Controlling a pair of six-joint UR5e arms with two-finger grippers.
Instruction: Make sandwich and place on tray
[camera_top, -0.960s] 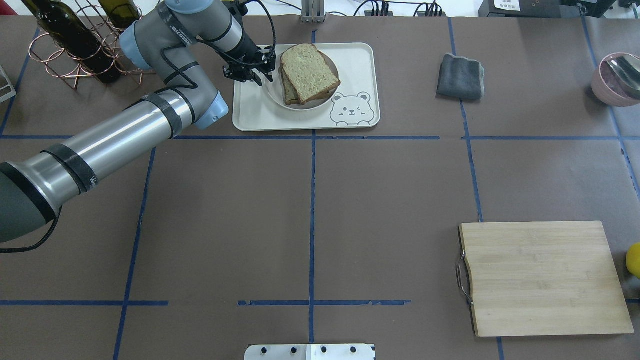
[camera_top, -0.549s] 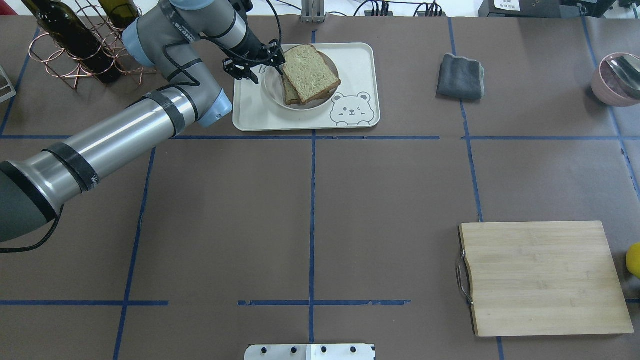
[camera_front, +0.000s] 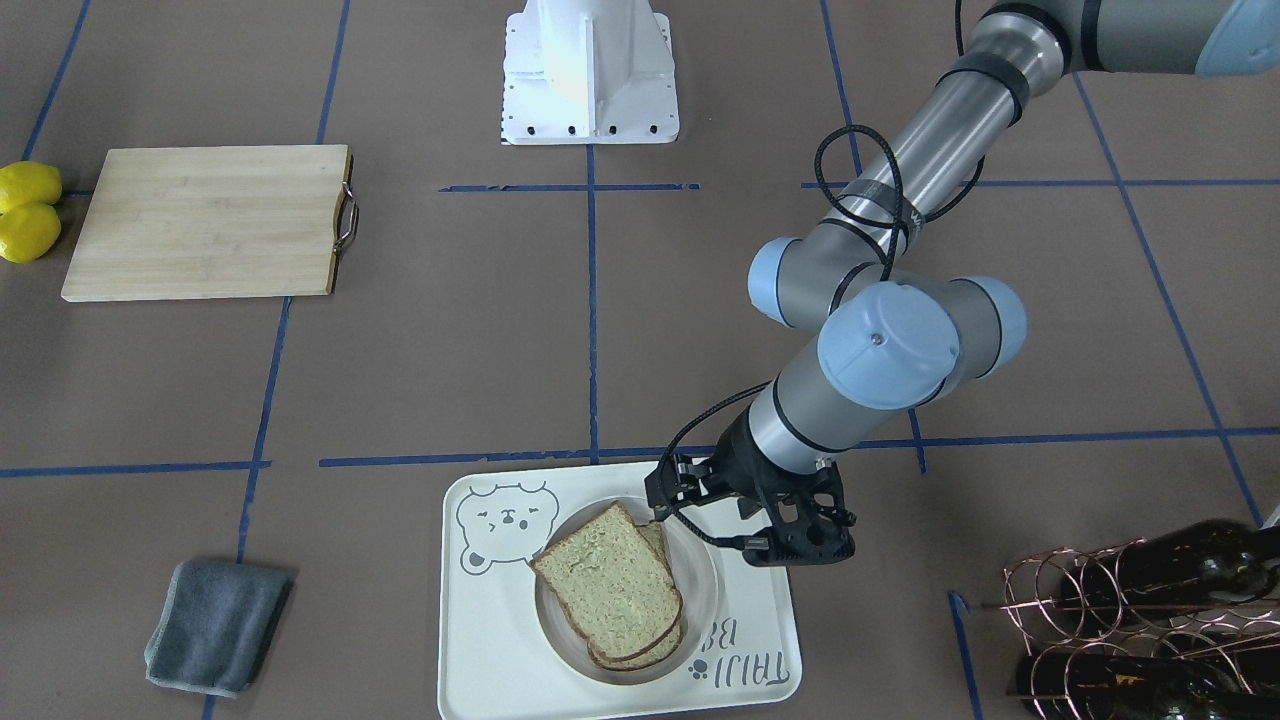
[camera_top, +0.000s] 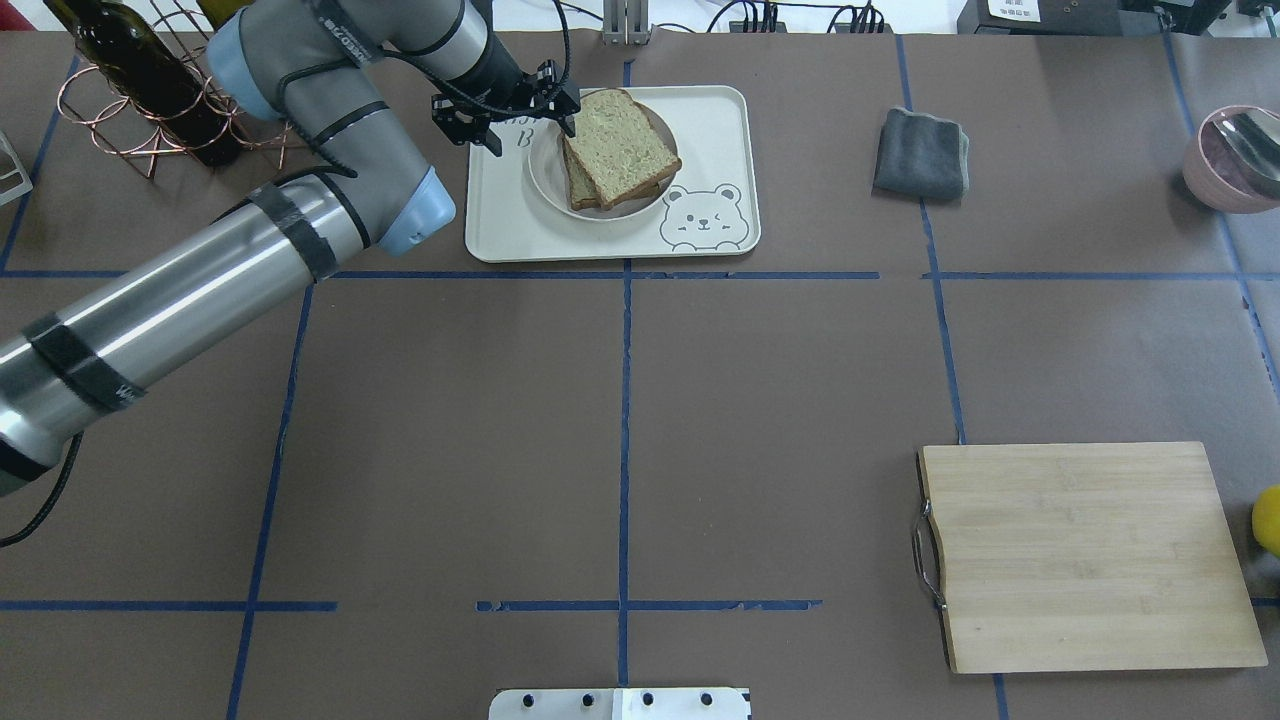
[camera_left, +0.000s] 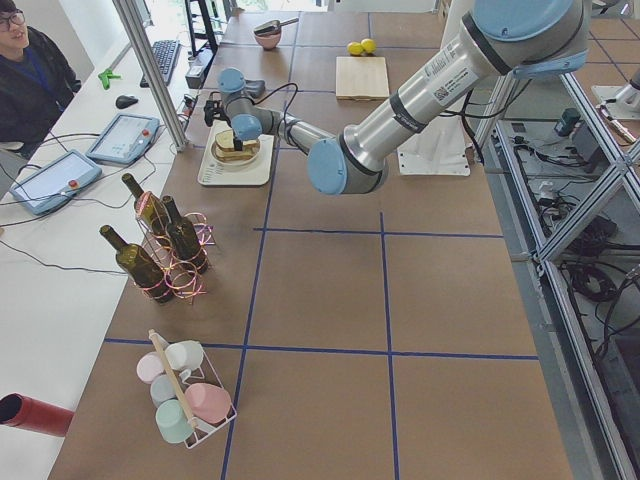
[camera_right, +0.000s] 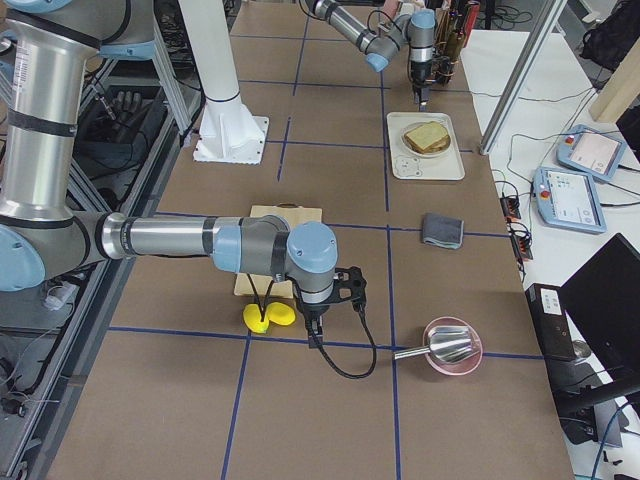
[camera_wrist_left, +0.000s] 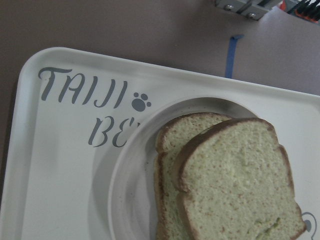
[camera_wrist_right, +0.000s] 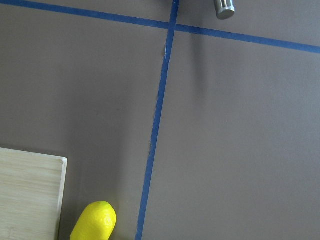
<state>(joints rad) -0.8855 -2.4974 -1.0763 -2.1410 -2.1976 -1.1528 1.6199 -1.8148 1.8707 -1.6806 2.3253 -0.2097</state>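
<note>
In the front-facing view, your left gripper (camera_front: 730, 535) hangs over the tray (camera_front: 480, 650) with its jaws spread wide and empty. The sandwich (camera_front: 610, 590) lies on a white plate (camera_front: 705, 590) just below and beside them. Overhead, nothing sits between the jaws and the sandwich rests flat, so I judge the placing done. The left wrist camera shows both slices beneath, with no filling visible. In the right side view, the right gripper (camera_right: 320, 315) hovers near the lemons (camera_right: 265, 317). Its jaws are wide open.
</note>
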